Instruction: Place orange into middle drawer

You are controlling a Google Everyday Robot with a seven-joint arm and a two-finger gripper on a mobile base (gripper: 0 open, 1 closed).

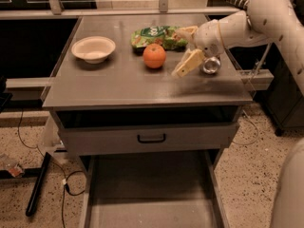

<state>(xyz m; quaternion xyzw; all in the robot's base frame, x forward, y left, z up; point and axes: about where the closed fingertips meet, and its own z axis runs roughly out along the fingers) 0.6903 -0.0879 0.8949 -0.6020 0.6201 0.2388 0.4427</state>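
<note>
The claw (pixel 180 52) hangs just above the tabletop (pixel 118 87) at centre right of the frame. Its two pale fingers are spread apart and released, with nothing between them. One finger sits high and the other slants down toward the surface.

Nearest, along the bottom of the frame, the middle drawer (pixel 147 196) is pulled out, its flat grey floor bare. Above it is a closed drawer front (pixel 109 140) with a black handle (pixel 152 138).

On the tabletop, the orange (pixel 154 56) rests just left of the claw's open mouth, close but apart from both fingers. That is the relation the next move depends on. The single arm comes in from the right, so a short sideways reach to the left would probably bring the fruit between the fingers. Being round, the orange has no long axis and points nowhere, so I judge any grasp angle would do.

What looks like a small silver can (pixel 212 64) lies just right of the lower finger. Farther back, a white bowl (pixel 93 49) sits at upper left, and a green snack bag (pixel 153 35) lies just behind the orange.
</note>
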